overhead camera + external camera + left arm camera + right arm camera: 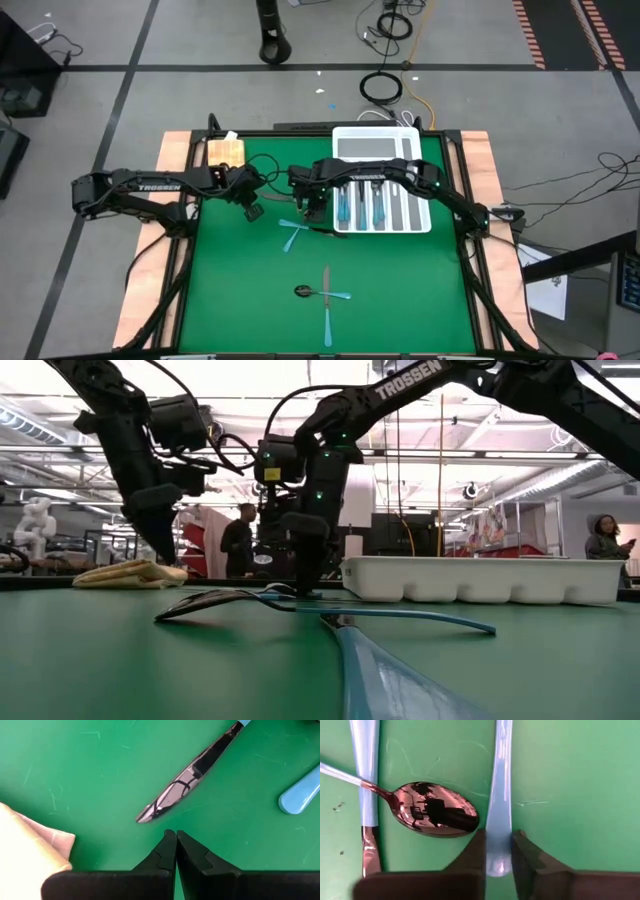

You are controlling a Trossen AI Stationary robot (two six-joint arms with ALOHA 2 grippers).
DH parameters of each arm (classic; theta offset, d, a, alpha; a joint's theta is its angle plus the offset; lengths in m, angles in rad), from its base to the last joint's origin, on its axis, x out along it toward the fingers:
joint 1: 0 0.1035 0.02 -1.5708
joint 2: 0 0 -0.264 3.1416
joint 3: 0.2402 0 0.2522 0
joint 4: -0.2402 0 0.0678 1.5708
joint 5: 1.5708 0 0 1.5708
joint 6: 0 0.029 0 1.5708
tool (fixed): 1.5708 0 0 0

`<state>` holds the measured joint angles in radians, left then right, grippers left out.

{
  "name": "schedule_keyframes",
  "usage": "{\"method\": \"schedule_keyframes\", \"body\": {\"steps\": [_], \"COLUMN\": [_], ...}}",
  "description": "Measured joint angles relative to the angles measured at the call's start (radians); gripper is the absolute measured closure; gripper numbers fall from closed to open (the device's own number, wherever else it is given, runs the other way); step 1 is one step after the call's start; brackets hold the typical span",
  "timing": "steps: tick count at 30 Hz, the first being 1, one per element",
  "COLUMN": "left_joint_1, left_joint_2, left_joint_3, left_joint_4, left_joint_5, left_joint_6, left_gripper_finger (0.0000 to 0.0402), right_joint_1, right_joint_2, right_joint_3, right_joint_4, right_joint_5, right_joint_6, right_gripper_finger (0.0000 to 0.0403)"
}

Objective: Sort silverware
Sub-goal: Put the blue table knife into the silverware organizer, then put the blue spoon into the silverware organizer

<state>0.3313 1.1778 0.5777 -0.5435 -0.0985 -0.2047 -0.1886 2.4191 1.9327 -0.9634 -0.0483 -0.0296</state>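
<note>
Nearest the table's front edge, a crossed pair of silverware pieces is lying on the green mat at about six o'clock from the centre, a dark spoon bowl pointing to nine o'clock and a long blue handle running toward six; these are waiting to be sorted. Farther in, near the centre, a small crossed cluster of blue-handled pieces is sitting just at seven o'clock of the right gripper, which is reaching down to the mat and pinching the end of a light-blue handle between its fingers, with a spoon bowl lying right beside the handle; gripping the handle tip is probably meant to lift one piece clear of its neighbours. At nine o'clock of that, the left gripper is hovering with its fingers pressed together and empty, a knife blade lying just ahead of them and a folded cloth beyond at eleven o'clock. Farthest back, at one o'clock, the white tray is holding several sorted pieces in its parallel slots, handles aligned.
</note>
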Motion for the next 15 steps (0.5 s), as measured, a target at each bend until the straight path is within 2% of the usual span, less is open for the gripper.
{"method": "schedule_keyframes", "body": {"steps": [2, 6, 15], "left_joint_1": [0.0, 0.0, 0.0], "left_joint_2": [0.0, 0.0, 0.0], "left_joint_3": [0.0, 0.0, 0.0], "left_joint_4": [0.005, 0.004, 0.003], "left_joint_5": [0.0, 0.0, -0.001], "left_joint_6": [0.0, 0.0, 0.001], "left_gripper_finger": [0.0386, 0.0386, 0.0386], "right_joint_1": [0.004, 0.011, 0.027], "right_joint_2": [0.0, -0.004, -0.051], "right_joint_3": [-0.001, -0.004, -0.014], "right_joint_4": [0.003, 0.007, 0.032], "right_joint_5": [0.002, 0.006, -0.043], "right_joint_6": [0.019, 0.06, 0.21], "right_gripper_finger": [0.0385, 0.0395, 0.0399]}}
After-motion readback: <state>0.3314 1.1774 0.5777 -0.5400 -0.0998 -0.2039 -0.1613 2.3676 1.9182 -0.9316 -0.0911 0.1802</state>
